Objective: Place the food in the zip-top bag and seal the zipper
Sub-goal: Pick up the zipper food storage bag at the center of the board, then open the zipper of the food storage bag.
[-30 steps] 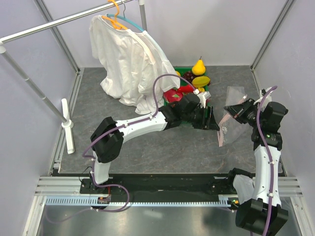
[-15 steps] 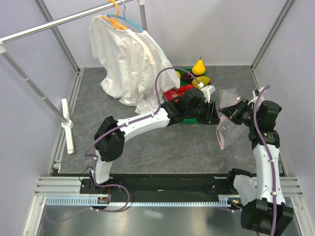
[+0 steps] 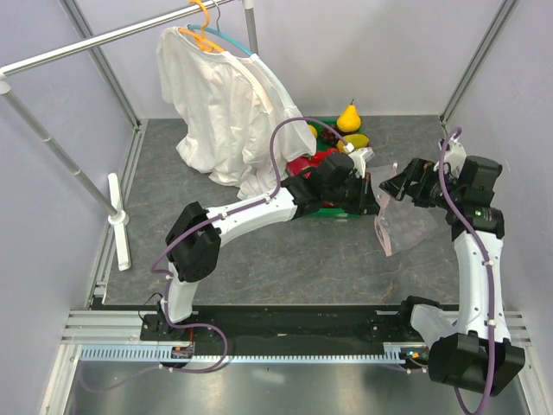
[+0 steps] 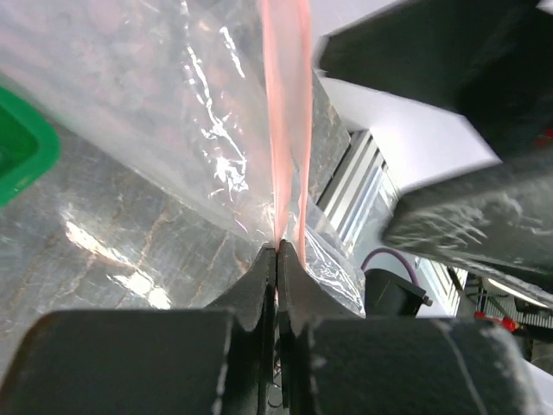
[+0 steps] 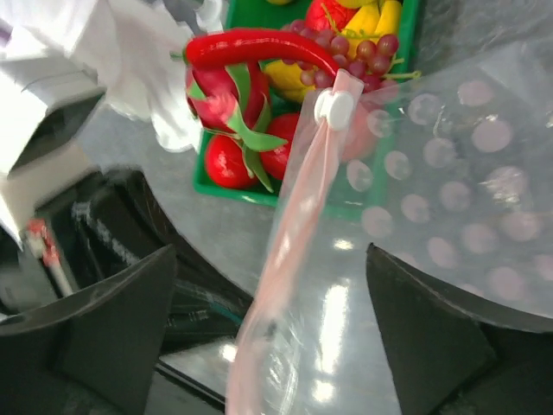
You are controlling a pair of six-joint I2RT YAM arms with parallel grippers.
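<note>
Done so far: No food was in the bag (image 3: pixel 399 226) yet. It looked empty.
Left to do: All of it. The food had to go in, and then the zipper (image 4: pixel 285 104) had to be shut.
Food: The dragon fruit (image 5: pixel 226 95), the red pepper (image 5: pixel 259 41) and the bananas (image 5: pixel 384 17) lay in the green tray (image 5: pixel 259 194), on the far side of the bench (image 3: pixel 285 251), just left of the bag.
Bag: It hung between the two pincers, right of the middle. It was clear and crinkly, with pale round spots.
Zipper: A long pink strip on the bag's edge, with a small white slider (image 5: pixel 335 105). I could not tell if the mouth was open.
Left pincer (image 4: pixel 276 259): Clenched tight on the pink strip.
Right pincer (image 5: pixel 268 294): Released, with its fingers wide apart and the strip running between them.
</note>
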